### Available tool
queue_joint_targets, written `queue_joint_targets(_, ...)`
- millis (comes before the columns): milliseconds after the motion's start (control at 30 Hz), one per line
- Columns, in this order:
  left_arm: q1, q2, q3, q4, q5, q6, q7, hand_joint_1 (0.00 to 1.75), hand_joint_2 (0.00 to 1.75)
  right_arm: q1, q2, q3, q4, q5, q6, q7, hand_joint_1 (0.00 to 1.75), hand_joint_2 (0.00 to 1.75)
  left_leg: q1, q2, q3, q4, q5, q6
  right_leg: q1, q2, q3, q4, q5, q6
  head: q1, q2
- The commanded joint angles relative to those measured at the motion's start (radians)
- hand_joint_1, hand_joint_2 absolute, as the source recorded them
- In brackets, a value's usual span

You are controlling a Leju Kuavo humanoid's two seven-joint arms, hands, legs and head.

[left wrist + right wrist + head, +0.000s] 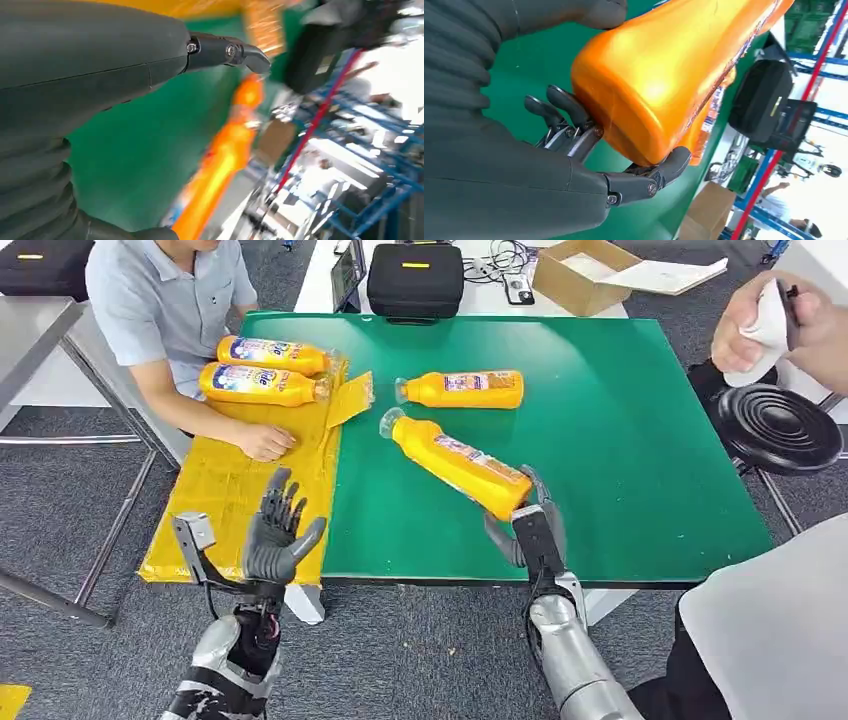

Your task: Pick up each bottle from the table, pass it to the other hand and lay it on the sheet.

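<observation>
Two bottles (268, 370) already lying side by side on the yellow sheet (225, 490), at about ten o'clock of the green table (620, 420), with a seated person's hand (265, 442) resting on the sheet just beside them. So roughly half done, by the look of it.

Third bottle (458, 462) gripped at its base by the right hand (530, 525), near the table's six o'clock edge, cap pointing toward eleven o'clock. In the right wrist view, fingers (561, 107) and thumb wrapped round the orange base (649, 85); whether lifted clear of the table or just touching it, cannot tell.

Left hand (275, 530) raised at seven o'clock over the sheet's near end, fingers spread wide, holding nothing, palm seemingly turned toward the gripped bottle. Looks ready to receive.

Fourth bottle (462, 389) lying untouched on the green at twelve o'clock of the gripped one, near but apart.

Left to do, judging from this: hand over the gripped bottle, lay it on the sheet, then the same for the last one.
</observation>
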Motion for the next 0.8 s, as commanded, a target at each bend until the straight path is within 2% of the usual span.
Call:
queue_joint_targets(33,-0.022,-0.013,-0.104,0.177,0.055,-0.038,0.065,0.0,1.75,0.005,-0.007,0.051,-0.088,-0.022,0.007,0.0,1.75,1.75,0.0,0.0,0.006,-0.001,-0.002,-0.001,0.0,-0.001,0.006,0.0,-0.003,-0.002,0.0,0.0)
queue_joint_targets(233,-0.023,-0.02,-0.143,0.186,0.116,-0.059,0.061,0.0,1.75,0.02,-0.001,0.065,-0.13,-0.027,0.02,0.0,1.75,1.75,0.0,0.0,0.006,-0.001,-0.002,-0.001,0.0,-0.001,0.006,0.0,-0.003,-0.002,0.0,0.0)
queue_joint_targets(400,0.001,-0.04,-0.125,0.105,0.244,-0.167,0.051,0.0,1.75,0.055,0.018,0.117,-0.19,-0.034,0.054,0.0,1.75,1.75,0.001,0.0,0.005,0.0,-0.003,-0.001,0.001,0.0,0.005,0.0,-0.003,-0.002,0.0,0.0)
queue_joint_targets(500,0.004,-0.044,-0.122,0.098,0.264,-0.182,0.053,0.0,1.75,0.066,0.02,0.143,-0.207,-0.032,0.056,0.0,1.75,1.75,0.0,0.001,0.001,0.0,-0.001,0.0,0.0,0.0,0.001,0.0,-0.001,-0.001,0.0,0.0)
queue_joint_targets(800,-0.001,-0.05,-0.117,0.113,0.29,-0.202,0.056,0.0,1.75,0.079,0.019,0.171,-0.24,-0.043,0.069,0.0,1.75,1.75,0.001,0.001,0.005,0.0,-0.002,-0.001,0.001,0.0,0.005,0.0,-0.002,-0.002,0.0,0.0)
